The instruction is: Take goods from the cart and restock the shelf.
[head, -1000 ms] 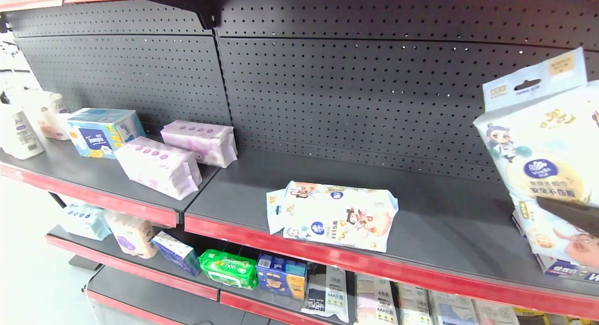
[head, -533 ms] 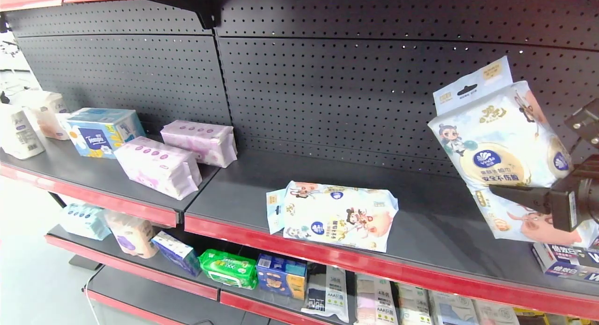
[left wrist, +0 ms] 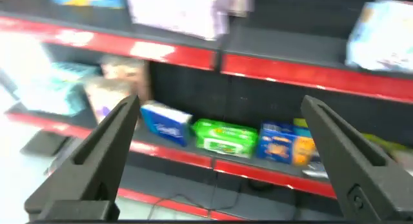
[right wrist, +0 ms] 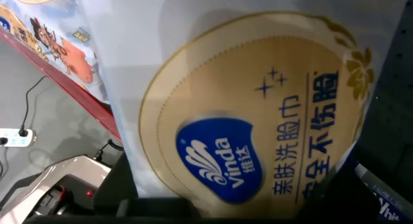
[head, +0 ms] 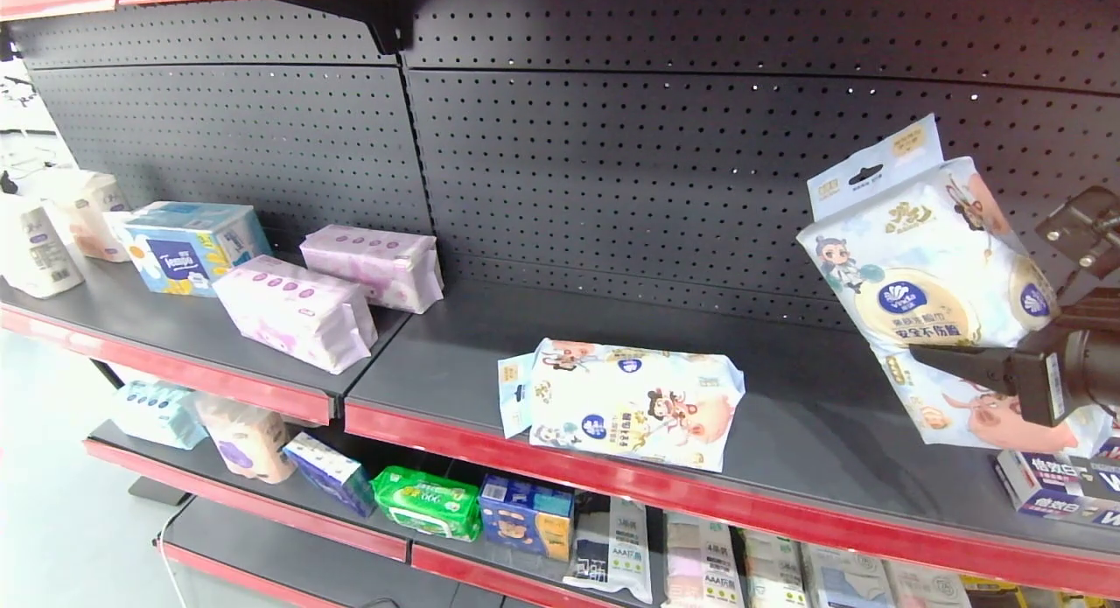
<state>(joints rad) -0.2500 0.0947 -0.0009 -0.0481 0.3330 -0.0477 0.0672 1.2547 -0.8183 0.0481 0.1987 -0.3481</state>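
- The tissue pack (head: pixel 927 293) is white soft plastic with cartoon figures, a round gold label with a blue emblem in its middle, and lines of dark blue characters under the emblem. A flat hang tab with a slot tops it.
- The right wrist view shows the gold disc and blue emblem (right wrist: pixel 219 162) from very near.
- The pack stands upright, leaning a little, over the right end of the shelf (head: pixel 822 415), in front of the pegboard (head: pixel 656 153).
- The right gripper (head: pixel 971 366) is clamped on its lower half, one dark finger across the front.
- A second pack (head: pixel 626 404) with the same print lies flat mid-shelf, well apart.
- A printed box (head: pixel 1059 485) lies just below the held pack.
- The left gripper (left wrist: pixel 219 166) has its jaws spread wide, holding nothing, and faces a lower shelf with a green packet (left wrist: pixel 222 135).
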